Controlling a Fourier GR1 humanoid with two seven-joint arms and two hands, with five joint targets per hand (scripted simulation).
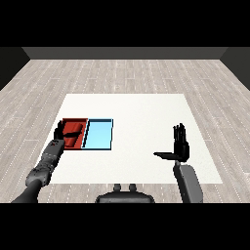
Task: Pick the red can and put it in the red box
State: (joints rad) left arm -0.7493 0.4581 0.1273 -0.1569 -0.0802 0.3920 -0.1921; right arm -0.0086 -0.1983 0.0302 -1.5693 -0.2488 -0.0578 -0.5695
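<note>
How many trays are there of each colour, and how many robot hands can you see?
Red tray: 1
Light blue tray: 1
Black hands: 2 (left hand, right hand)
Total: 4

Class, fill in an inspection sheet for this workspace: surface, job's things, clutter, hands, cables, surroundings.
Surface: white table, bare across the middle.
Job's things: red tray and blue tray side by side at the left; red can not clearly visible, possibly hidden under the left hand.
Clutter: nothing seen.
Hands: left hand over the red tray, fingers unclear; right hand open, fingers straight, thumb out, holding nothing.
Cables: nothing seen.
Surroundings: grey plank floor, dark wall behind.
</note>
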